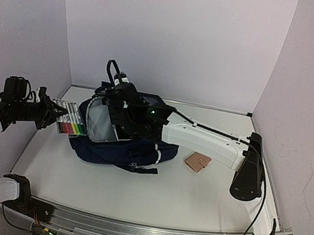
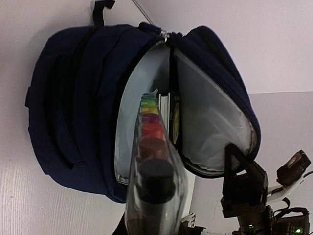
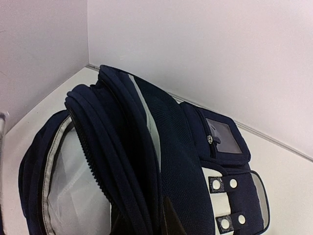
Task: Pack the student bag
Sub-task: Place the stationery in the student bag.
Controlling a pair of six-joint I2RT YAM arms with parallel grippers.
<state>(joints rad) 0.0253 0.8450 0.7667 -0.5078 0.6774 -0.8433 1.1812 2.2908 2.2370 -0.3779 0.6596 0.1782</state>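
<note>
The navy student bag (image 1: 118, 150) lies on its side mid-table, with its main pocket unzipped toward the left. My right gripper (image 1: 123, 111) is shut on the upper edge of the bag's opening and holds it up. In the right wrist view the fingertips (image 3: 172, 221) pinch the navy fabric (image 3: 181, 156) beside the grey lining (image 3: 73, 191). My left gripper (image 1: 50, 114) is shut on a clear case of coloured markers (image 1: 72, 121), just left of the opening. In the left wrist view the case (image 2: 154, 161) points into the open bag (image 2: 73, 107), where a book (image 2: 168, 115) stands inside.
A small brown wallet (image 1: 197, 161) lies on the table right of the bag. White walls close in the left, back and right. The right arm (image 1: 201, 139) reaches across above the bag's right half.
</note>
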